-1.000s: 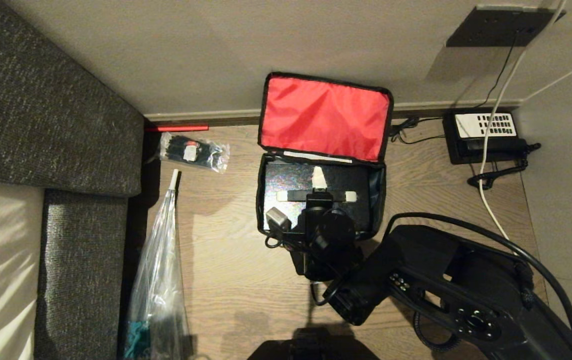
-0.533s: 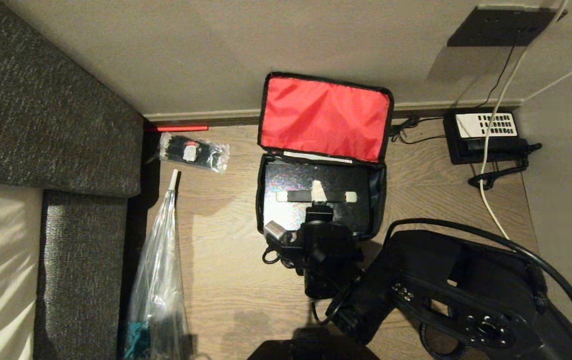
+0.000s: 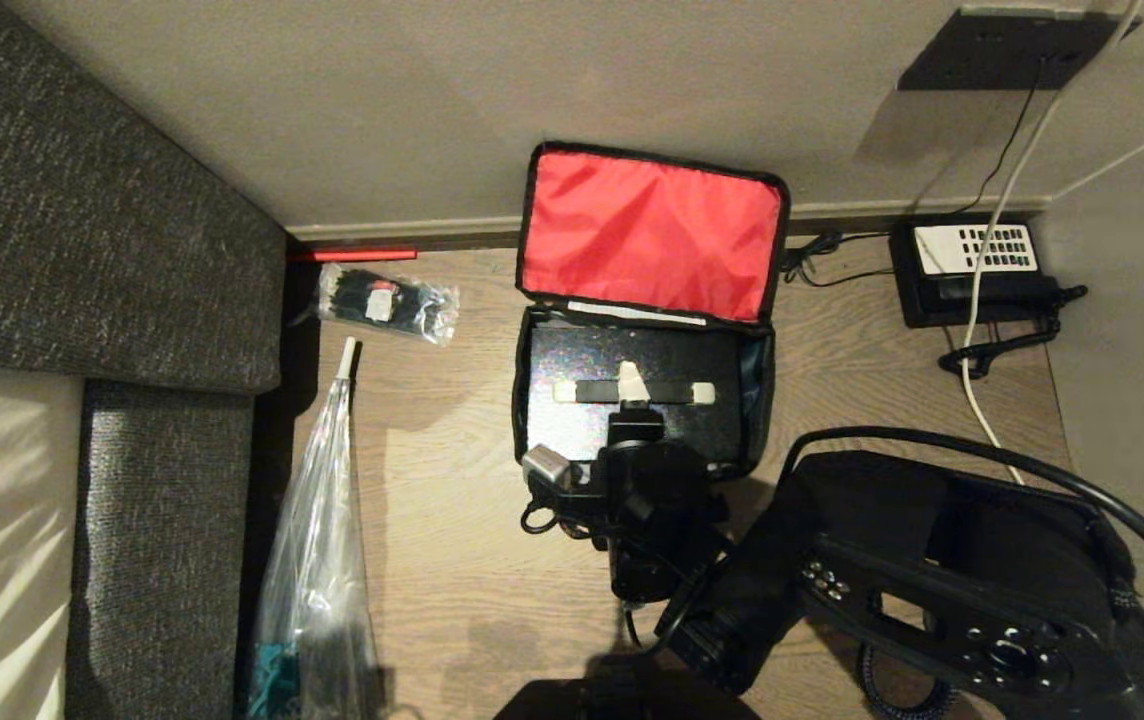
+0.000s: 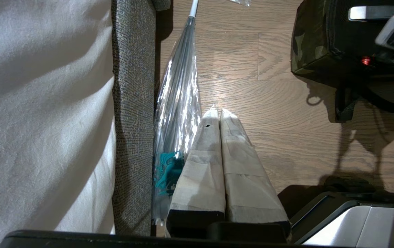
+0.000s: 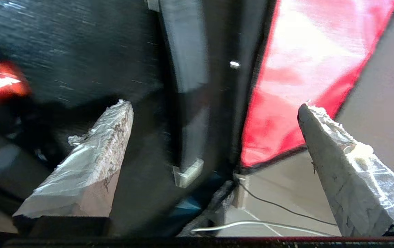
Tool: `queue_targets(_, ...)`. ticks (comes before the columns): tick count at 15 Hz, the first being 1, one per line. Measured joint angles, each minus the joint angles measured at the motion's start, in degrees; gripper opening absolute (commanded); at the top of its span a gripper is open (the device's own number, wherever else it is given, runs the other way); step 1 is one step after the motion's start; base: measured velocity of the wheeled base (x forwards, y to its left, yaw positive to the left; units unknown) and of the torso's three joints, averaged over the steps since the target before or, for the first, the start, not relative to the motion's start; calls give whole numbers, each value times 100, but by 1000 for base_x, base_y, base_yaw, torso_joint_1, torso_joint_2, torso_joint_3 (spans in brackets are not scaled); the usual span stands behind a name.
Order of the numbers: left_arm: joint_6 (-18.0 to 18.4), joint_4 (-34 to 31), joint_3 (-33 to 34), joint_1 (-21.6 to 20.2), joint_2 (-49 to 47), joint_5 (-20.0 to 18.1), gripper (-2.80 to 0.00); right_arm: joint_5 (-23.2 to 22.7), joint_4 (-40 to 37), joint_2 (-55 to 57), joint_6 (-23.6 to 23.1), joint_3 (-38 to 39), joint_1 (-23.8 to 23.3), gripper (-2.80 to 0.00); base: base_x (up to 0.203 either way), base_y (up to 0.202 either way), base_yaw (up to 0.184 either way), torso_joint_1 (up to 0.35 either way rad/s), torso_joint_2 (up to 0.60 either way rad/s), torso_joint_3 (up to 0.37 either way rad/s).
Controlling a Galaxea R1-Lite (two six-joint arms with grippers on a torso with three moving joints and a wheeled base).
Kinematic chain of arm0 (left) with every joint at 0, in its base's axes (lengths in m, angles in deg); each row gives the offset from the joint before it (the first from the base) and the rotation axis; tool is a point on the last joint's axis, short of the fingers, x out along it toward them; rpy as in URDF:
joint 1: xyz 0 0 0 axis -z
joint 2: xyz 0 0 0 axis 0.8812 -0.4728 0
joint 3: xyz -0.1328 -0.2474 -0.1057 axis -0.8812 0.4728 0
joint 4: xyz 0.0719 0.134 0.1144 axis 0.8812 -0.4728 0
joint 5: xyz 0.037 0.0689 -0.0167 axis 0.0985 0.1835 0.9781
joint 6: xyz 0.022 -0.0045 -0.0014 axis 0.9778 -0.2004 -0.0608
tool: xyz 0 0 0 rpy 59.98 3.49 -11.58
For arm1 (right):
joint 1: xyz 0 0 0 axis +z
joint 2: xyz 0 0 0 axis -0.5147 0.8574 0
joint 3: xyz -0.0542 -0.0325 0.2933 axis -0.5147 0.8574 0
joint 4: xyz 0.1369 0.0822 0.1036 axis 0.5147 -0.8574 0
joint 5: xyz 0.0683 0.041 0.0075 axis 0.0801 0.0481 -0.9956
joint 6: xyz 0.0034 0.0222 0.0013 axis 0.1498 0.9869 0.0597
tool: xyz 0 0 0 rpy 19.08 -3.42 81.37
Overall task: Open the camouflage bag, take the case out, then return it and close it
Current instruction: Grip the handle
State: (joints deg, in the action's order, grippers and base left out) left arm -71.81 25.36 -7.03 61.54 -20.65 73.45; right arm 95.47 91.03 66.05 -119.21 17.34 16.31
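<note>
Off to the left, beside the grey sofa (image 3: pixel 102 220), the left gripper (image 4: pixel 219 115) hangs parked with its fingers pressed together, just beside a clear plastic bag (image 3: pixel 317 560) lying on the wooden floor (image 3: pixel 432 450). In the middle, the camouflage bag (image 3: pixel 644 330) stands open against the wall, its red-lined lid thrown back, and the case (image 3: pixel 632 395) lies flat inside it, handle (image 3: pixel 632 391) uppermost. The right gripper (image 3: pixel 629 381) hovers over that handle with its fingers spread wide, one on each side of the bar, as the right wrist view shows. To my eye the wise move is to centre on the handle between its pale mounts, sink until the bar sits well between the fingers, close firmly, then lift straight up so the case clears the bag's soft walls. Further right, a black telephone (image 3: pixel 977 265) sits well apart.
</note>
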Motion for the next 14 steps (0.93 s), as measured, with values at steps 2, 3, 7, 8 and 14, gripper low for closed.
queue_targets(2,2,1,0,0,0,-2,-280,7,14,-117,-46,109,0,0,0,0,0,0,0,0)
queue_targets(3,-1,-2,0,0,0,-2,-280,7,14,-163,-49,165,0,0,0,0,0,0,0,0)
queue_targets(7,0,1,0,0,0,-2,-280,0,34,-387,-118,253,48,0,0,0,0,0,0,0)
queue_targets(8,1,-2,0,0,0,-2,-280,0,36,-405,-140,251,48,0,0,0,0,0,0,0)
queue_targets(14,-1,-2,0,0,0,-4,-280,30,37,-316,-468,118,-64,0,0,0,0,0,0,0)
